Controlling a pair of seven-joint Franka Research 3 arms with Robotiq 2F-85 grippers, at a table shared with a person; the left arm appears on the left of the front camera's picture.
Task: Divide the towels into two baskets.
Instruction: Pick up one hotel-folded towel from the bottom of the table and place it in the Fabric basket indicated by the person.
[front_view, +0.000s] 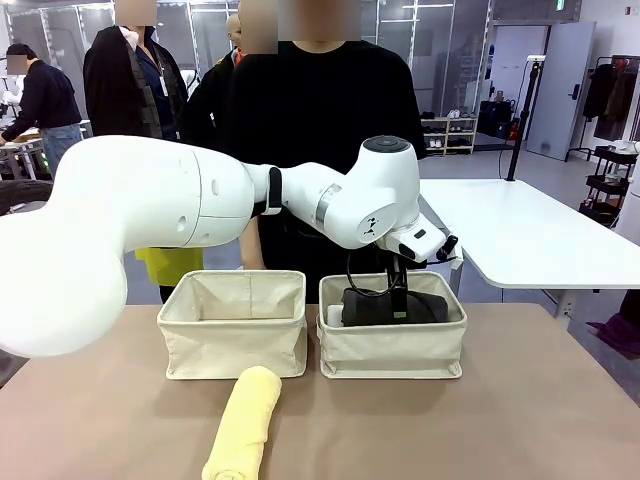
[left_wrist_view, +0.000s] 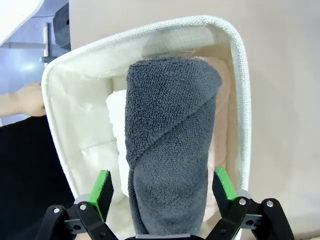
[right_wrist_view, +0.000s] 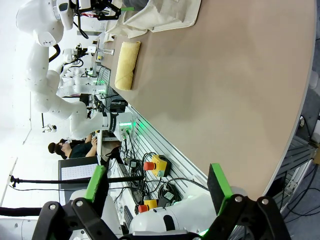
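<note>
grey towel (left_wrist_view: 170, 150) lies lengthwise in basket (left_wrist_view: 241, 100), l pincer (left_wrist_view: 162, 184) open astride it, r pincer (right_wrist_view: 156, 176) open.

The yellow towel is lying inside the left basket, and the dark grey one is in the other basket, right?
Not quite: the front view shows the yellow towel on the table in front of the left basket, not inside it. The dark grey towel is indeed in the other basket.

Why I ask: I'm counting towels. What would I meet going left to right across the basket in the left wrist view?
basket near wall → white towel → dark grey towel, lying on top → pale peach towel → basket's opposite wall
</note>
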